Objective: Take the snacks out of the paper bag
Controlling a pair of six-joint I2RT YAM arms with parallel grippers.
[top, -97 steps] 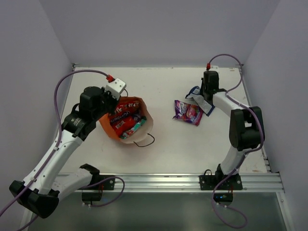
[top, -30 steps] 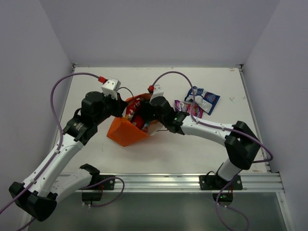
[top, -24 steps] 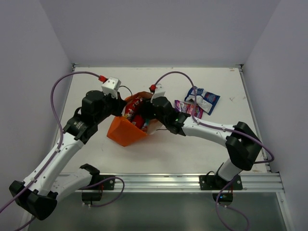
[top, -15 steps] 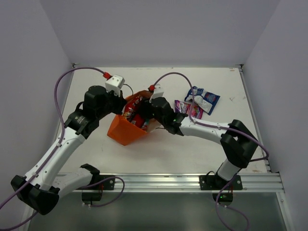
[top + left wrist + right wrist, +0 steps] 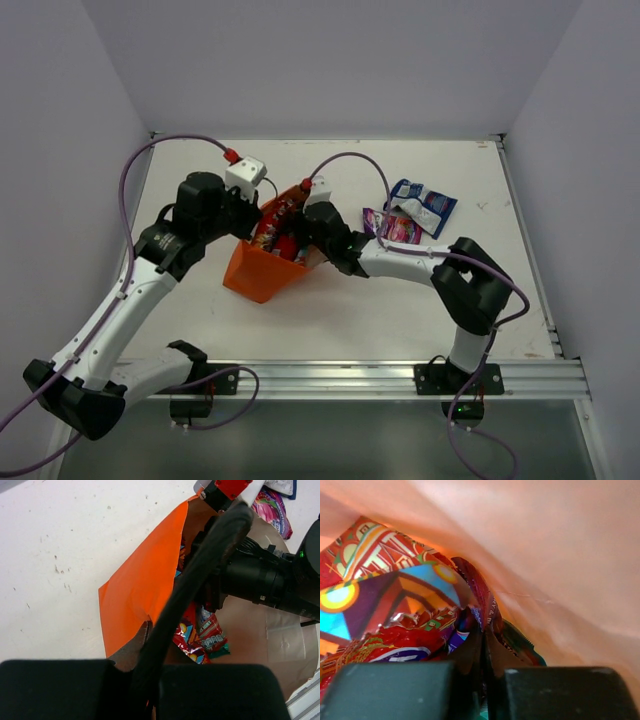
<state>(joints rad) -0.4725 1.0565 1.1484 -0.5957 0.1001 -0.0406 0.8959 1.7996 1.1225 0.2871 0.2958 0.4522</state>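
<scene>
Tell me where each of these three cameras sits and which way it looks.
Top: fixed high behind the arms, looking down on the table; both arms show, meeting at the bag.
Left wrist: on the left arm, looking down past the left hand, shut on the bag's rim, into its mouth; black fingers fill the bottom.
Right wrist: inside the bag, facing snacks; the right hand pinches a packet.
Shared: top and left wrist both show the right arm in the bag and the purple packet outside.

An orange, pale-lined paper bag (image 5: 255,278), centre frame, is seen holding red, purple and blue-patterned snacks (image 5: 395,595); a magenta packet (image 5: 398,228) and a blue-and-white packet (image 5: 428,205) are pictured upper right on the white table (image 5: 380,320).
</scene>
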